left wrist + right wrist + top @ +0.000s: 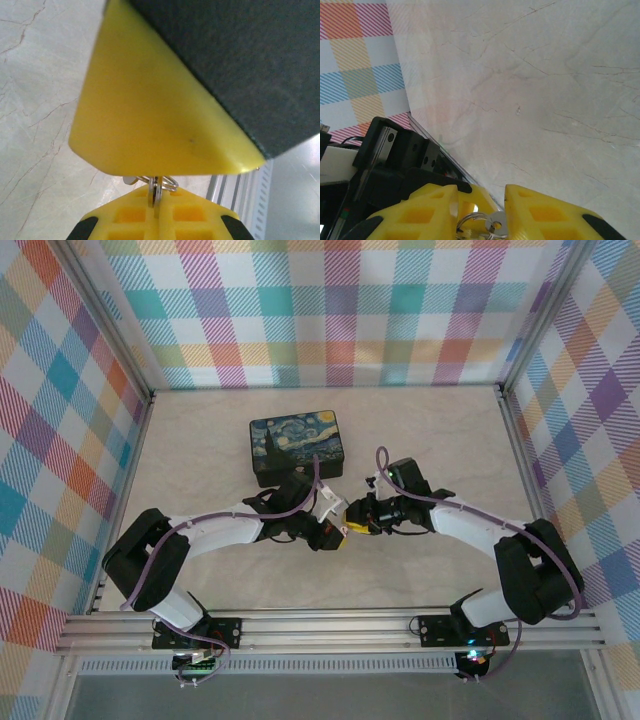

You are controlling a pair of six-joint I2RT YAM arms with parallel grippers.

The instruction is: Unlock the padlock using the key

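While the arms (225, 532) meet mid-frame below the painted box (295, 445), the hold looks fragile.
The left gripper (156, 197) pinches the thin key (155, 189); the right gripper's (481, 205) fingers stand apart around its ring (468, 221), grip unclear; a nudge could twist the key loose.

A dark box (295, 445) with a swirly blue-and-yellow lid lies flat on the pale marbled table (200, 450), toward 12 o'clock of centre. Plaid walls (330, 310) stand at 9, 12 and 3 o'clock. Metal rails (330, 625) run along 6 o'clock.
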